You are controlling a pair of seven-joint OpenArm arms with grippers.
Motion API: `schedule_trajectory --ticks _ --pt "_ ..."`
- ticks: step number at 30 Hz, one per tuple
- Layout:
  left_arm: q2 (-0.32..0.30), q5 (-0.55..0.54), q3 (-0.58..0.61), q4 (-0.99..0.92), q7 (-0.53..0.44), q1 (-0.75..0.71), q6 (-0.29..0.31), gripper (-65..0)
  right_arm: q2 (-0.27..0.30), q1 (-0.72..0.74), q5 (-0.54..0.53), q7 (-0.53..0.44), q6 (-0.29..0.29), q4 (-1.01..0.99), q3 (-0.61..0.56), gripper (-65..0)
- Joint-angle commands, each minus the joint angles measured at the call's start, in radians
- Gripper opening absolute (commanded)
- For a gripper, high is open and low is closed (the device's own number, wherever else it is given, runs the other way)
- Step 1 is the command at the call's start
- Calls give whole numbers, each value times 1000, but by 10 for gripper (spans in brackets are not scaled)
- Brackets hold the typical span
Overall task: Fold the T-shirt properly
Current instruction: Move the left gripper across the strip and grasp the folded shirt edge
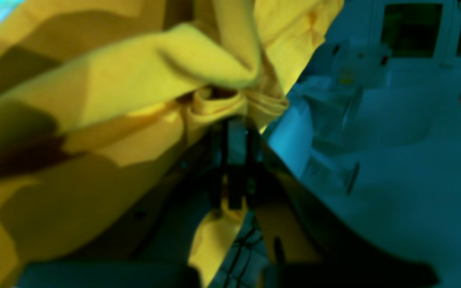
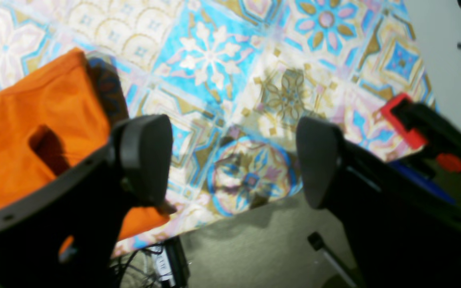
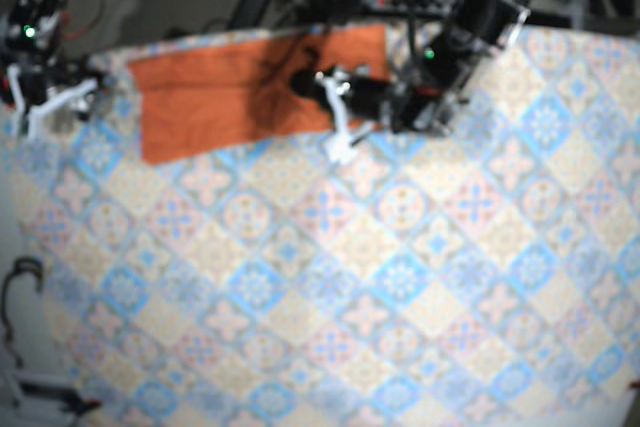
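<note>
Orange cloth of the one T-shirt (image 3: 230, 92) lies along one edge of the single patterned table (image 3: 400, 277), a fold bunched in my clamped left gripper (image 1: 236, 120), while my right gripper (image 2: 230, 160) gapes wide just beside it.

Right gripper (image 2: 232, 162): matte black, broad rounded pads (image 2: 146, 156), small screw holes along the frame. Left arm (image 3: 470, 27): black links, white bracket (image 3: 338, 127), green indicator light (image 3: 429, 52).

No writing can be read; one small white label (image 2: 159, 262) is too blurred.
</note>
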State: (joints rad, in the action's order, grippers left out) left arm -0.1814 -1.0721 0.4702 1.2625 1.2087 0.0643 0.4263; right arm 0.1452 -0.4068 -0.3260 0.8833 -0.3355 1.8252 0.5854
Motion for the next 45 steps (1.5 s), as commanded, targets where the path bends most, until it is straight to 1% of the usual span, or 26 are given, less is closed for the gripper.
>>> schedule_trajectory --ticks 1,10,16,18,21,27,32,35,37,40,45 --pt "6 -24 -3 15 -7 21 9 -650 11 3 -8 -20 -3 12 6 -185" --pt "6 -30 -3 16 -5 22 12 -650 9 3 -8 -20 -3 12 6 -185" --pt "0 -87 2 33 -5 22 13 -650 9 4 -8 -31 -3 -18 6 -185" --pt "-8 -87 37 82 -5 24 13 -650 9 4 -8 -57 -3 -37 6 -185" --pt "-25 -89 91 144 -5 48 13 -650 9 3 -8 -69 -3 -58 -12 -185" --pt "-27 -89 169 145 -5 98 13 -650 9 1 -8 -97 -3 -64 -58 -185" --pt "-25 -86 293 144 -5 170 15 -650 9 3 -8 -97 -3 -64 -66 -185" --pt "-22 -89 424 128 7 248 15 -650 9 3 -8 -97 -3 -64 -66 -185" --pt "6 -90 494 102 15 294 15 -650 9 3 -8 -97 -3 -64 -66 -185" --pt "20 -87 513 73 16 303 15 -650 9 3 -8 -97 -3 -64 -66 -186" --pt "20 -79 520 67 18 303 13 -650 9 1 -8 -97 -3 -64 -64 -186"
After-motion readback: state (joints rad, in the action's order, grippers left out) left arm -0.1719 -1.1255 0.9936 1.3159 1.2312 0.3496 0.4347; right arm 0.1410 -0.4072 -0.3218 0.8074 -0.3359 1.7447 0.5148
